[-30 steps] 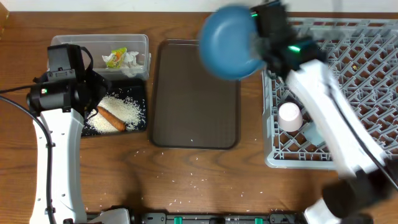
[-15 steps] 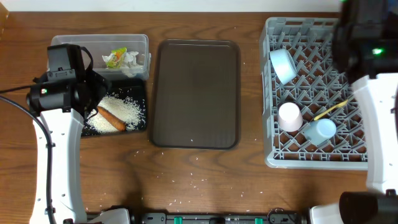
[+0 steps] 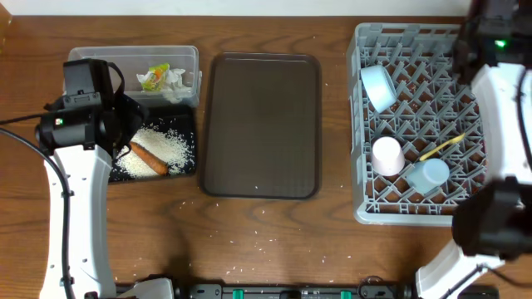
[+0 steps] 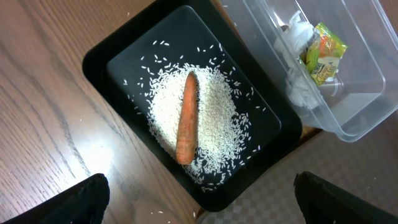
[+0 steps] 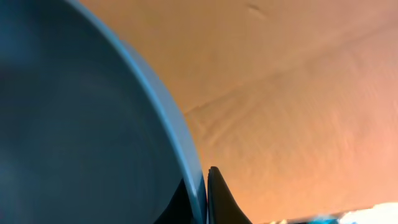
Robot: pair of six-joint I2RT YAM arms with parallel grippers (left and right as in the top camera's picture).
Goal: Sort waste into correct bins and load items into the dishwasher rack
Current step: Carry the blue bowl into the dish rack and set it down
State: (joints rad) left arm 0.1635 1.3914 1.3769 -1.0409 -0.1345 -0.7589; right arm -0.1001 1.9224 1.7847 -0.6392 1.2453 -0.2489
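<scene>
Swung off the serving tray, the right gripper sits at 1 o'clock of the rack, clamped on the dark-blue plate; the left gripper hangs wide over the carrot in the black tray.

The tub held the wrapper and tissue. Directly in front of it, the shallow tray held rice, with the carrot on top. The serving tray lay to the right. Farther right, the rack held the bowl, spoon, cup and second cup.
</scene>
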